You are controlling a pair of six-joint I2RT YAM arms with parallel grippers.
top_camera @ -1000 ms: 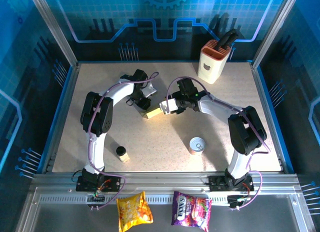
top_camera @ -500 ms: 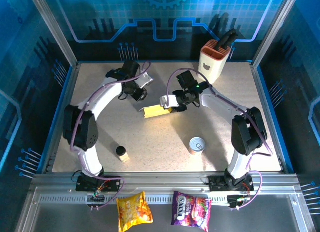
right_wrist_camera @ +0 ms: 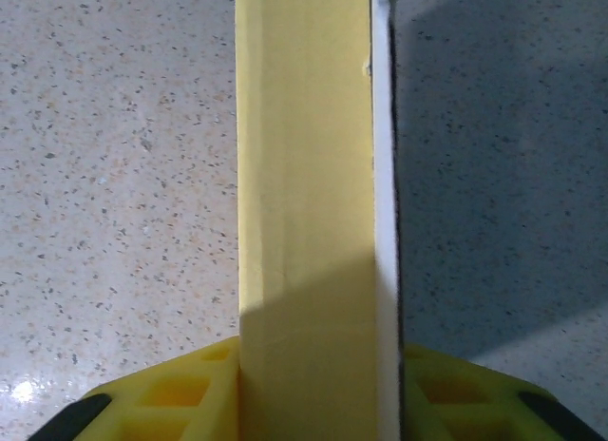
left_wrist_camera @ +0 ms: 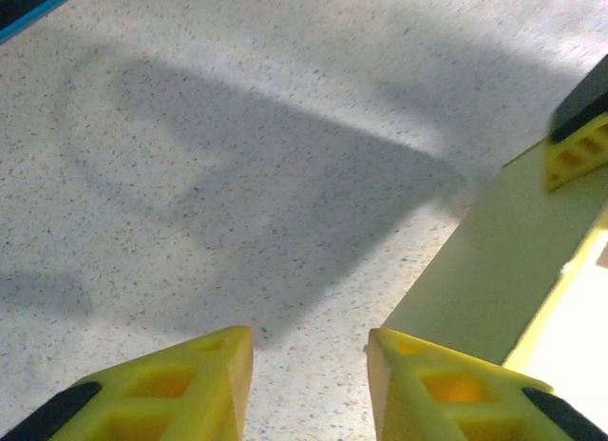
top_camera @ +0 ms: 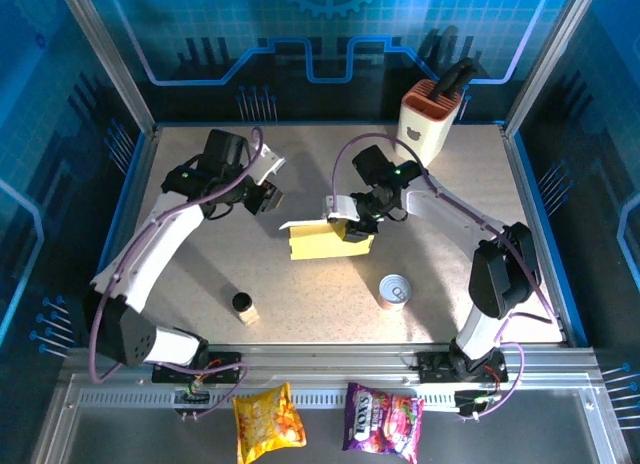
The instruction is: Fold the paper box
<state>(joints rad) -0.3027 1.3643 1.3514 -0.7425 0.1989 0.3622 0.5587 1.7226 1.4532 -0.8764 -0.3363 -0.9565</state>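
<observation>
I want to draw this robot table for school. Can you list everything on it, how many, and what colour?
paper box: one, yellow with a white edge, middle of the table
knife block: one, cream with an orange top, far right corner
tin can: one, silvery top, near right part of the table
small jar: one, black lid, near left part of the table
yellow snack bag: one, on the grey ledge in front of the table
purple snack bag: one, purple and pink, beside the yellow one
table: one, speckled beige
left gripper: one, yellow fingers, open, over bare table left of the box
right gripper: one, yellow fingers, shut on the paper box
</observation>
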